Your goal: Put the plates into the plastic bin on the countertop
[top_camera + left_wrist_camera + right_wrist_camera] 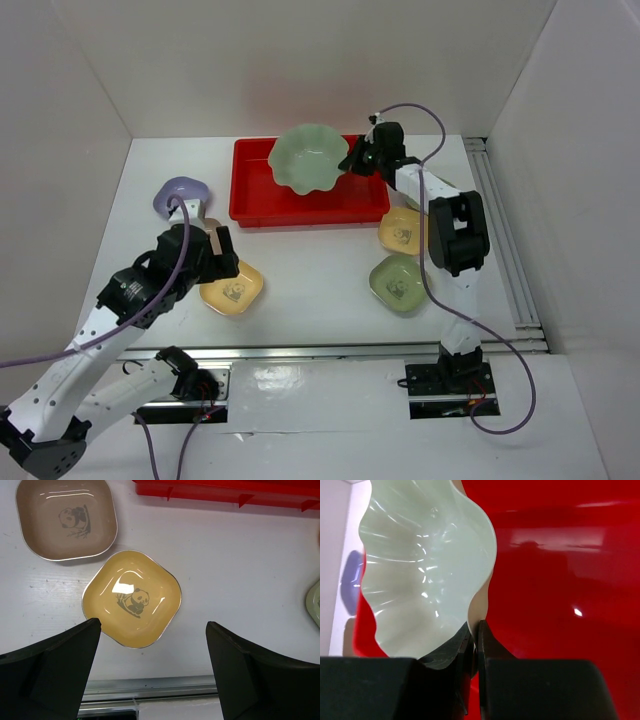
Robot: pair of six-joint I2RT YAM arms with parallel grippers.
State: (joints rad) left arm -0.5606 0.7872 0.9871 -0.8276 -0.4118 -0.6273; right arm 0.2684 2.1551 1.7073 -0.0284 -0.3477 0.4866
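My right gripper (352, 163) is shut on the rim of the large pale green scalloped dish (308, 158) and holds it tilted over the red bin (250, 205); in the right wrist view the dish (420, 570) is pinched between the jaws above the bin's red floor (560, 580). My left gripper (222, 250) is open and empty, hovering near a yellow dish (233, 290), which lies on the countertop ahead of the jaws (132, 597). A tan-pink dish (65, 517) lies beyond it. A lavender dish (180, 196), another yellow dish (402, 230) and a green dish (397, 280) lie on the countertop.
White walls enclose the countertop (320, 260) on three sides. A metal rail (330, 350) runs along the near edge and another (500, 240) along the right side. The bin's near wall shows at the top of the left wrist view (225, 492). A green dish edge (315, 602) shows at right.
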